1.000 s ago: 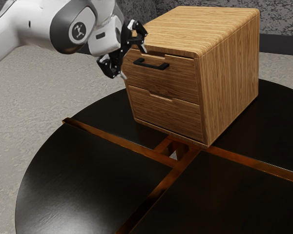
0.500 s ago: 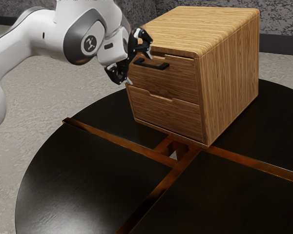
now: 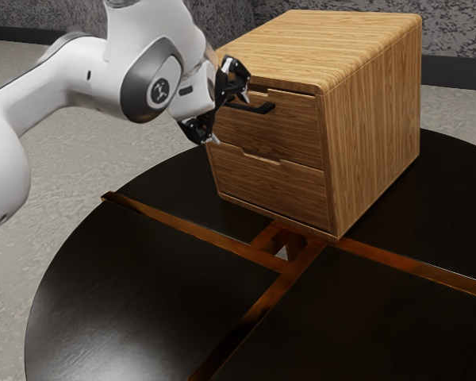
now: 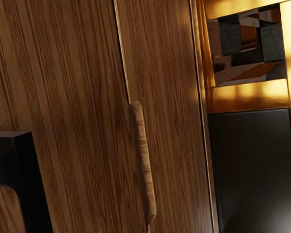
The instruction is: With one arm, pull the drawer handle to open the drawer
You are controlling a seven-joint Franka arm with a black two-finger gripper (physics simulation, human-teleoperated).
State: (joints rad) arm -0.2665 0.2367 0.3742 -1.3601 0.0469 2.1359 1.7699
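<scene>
Arm: one white Franka arm [image 3: 87, 71] comes in from 10 o'clock in the exterior view, with its wrist turned so the hand faces the cabinet front. That is the line a straight pull needs.
Fingers: two black fingers [image 3: 235, 71], spread wide, one above and one below the near end of the handle. They straddle the bar and clamp nothing, so there is no grip yet.
Black handle: one black handle [image 3: 252, 105], a horizontal bar at 12 o'clock on the top drawer's face. It stands proud of the wood so fingers can get around it, and in the wrist view it looms large beside the hand.
Top drawer: one top drawer [image 3: 285, 131], its front in line with the one below, so it reads as closed. This is the one to open.
Lower drawer: one lower drawer [image 3: 270, 184], at 6 o'clock from the top one. It has one wooden lip pull [image 4: 144, 160] instead of a bar, and nothing is touching it.
Cabinet: one wooden cabinet [image 3: 373, 119], two drawers in all, at 1 o'clock on the tabletop. Its front faces the arm, which leaves the drawer room to slide out.
Tabletop: one round dark tabletop [image 3: 127, 302], with three wooden strips [image 3: 182, 225] in view meeting by the cabinet's near corner.
Step in hand: by my read, the hand is lining up to close on the bar, and the pull is not yet begun.
</scene>
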